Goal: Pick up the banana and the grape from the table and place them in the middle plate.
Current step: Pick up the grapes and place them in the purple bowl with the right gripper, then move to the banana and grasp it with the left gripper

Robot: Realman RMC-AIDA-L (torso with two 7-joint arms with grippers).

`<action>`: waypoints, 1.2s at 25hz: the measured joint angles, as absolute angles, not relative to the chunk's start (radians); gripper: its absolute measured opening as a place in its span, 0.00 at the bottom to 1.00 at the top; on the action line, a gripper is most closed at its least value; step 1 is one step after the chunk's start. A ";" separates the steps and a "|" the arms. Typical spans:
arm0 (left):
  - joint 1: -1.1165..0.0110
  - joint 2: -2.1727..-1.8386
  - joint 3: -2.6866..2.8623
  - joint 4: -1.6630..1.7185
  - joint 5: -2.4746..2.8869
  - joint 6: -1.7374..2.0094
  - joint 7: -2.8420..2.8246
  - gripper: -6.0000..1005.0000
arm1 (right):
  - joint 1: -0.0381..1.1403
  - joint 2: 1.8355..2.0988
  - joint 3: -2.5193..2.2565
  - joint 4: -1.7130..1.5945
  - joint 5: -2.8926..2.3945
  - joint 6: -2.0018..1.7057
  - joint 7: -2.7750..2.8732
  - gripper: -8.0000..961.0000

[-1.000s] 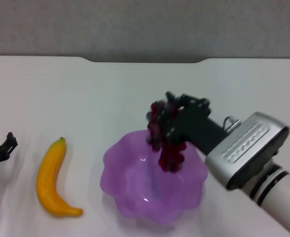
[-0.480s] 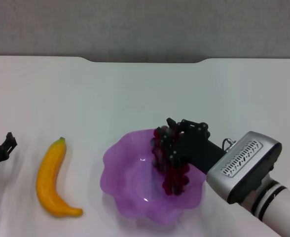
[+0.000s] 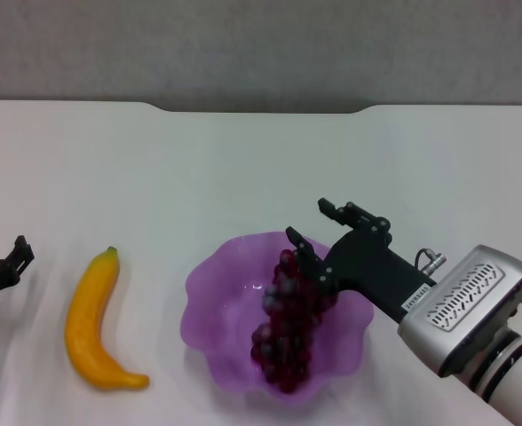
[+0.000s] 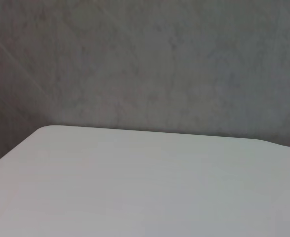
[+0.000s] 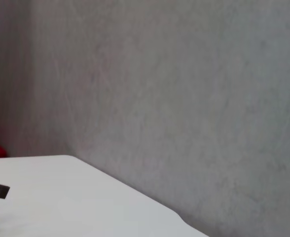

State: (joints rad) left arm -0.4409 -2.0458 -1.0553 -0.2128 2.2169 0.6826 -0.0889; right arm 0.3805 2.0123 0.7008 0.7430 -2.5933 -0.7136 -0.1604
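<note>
Nearest the front edge of the bench (image 3: pixel 243 160), the grape (image 3: pixel 286 333) lies inside the middle plate (image 3: pixel 215 302), a dark bunch stretched along the bowl's right half with its lower end near the front rim. It rests on the plastic under its own weight, which suggests this half of the task is done. Just behind and to the right of it, the right gripper (image 3: pixel 326 230) hangs over the plate's far right rim with its fingers spread apart and nothing between them; one fingertip sits at the top of the bunch, though whether it touches the fruit cannot be told. Its arm reaches in from the front right corner, low enough to set the bunch down rather than drop it.

Toward the front left corner, the banana (image 3: pixel 96 321) lies flat on the bench, well apart from the plate, its green stem tip pointing to the far edge. It has not yet been picked up. At the left edge the left gripper (image 3: pixel 2 268) sits parked, near the banana; it is open and empty.
</note>
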 joint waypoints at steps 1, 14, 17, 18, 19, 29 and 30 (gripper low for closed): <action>-0.441 -2.046 -1.056 -0.213 2.216 0.683 -0.089 0.89 | 0.380 2.012 0.701 0.740 -2.593 -0.717 -0.159 0.46; -0.452 -2.047 -1.055 -0.219 2.217 0.683 -0.091 0.89 | 0.410 2.014 0.714 0.472 -2.526 -1.029 0.007 0.84; -0.452 -2.048 -1.054 -0.224 2.218 0.683 -0.095 0.89 | 0.410 2.012 0.729 0.396 -2.456 -1.069 0.033 0.83; -0.451 -2.047 -1.054 -0.231 2.218 0.683 -0.098 0.89 | 0.410 2.012 0.734 0.368 -2.422 -1.079 0.040 0.83; -0.450 -2.047 -1.054 -0.240 2.218 0.683 -0.100 0.89 | 0.410 2.013 0.736 0.351 -2.395 -1.077 0.047 0.83; -0.424 -2.022 -1.006 -0.452 2.220 0.583 -0.097 0.89 | 0.420 2.012 0.730 0.285 -2.238 -0.901 0.046 0.83; -0.414 -2.011 -1.011 -0.501 2.220 0.547 -0.089 0.89 | 0.421 2.012 0.728 0.284 -2.239 -0.896 0.046 0.83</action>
State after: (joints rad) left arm -0.4137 -2.0107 -1.0111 -0.5015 2.2198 0.5468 -0.0890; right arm 0.4206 2.0120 0.7285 0.2837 -2.2390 -0.8958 0.0460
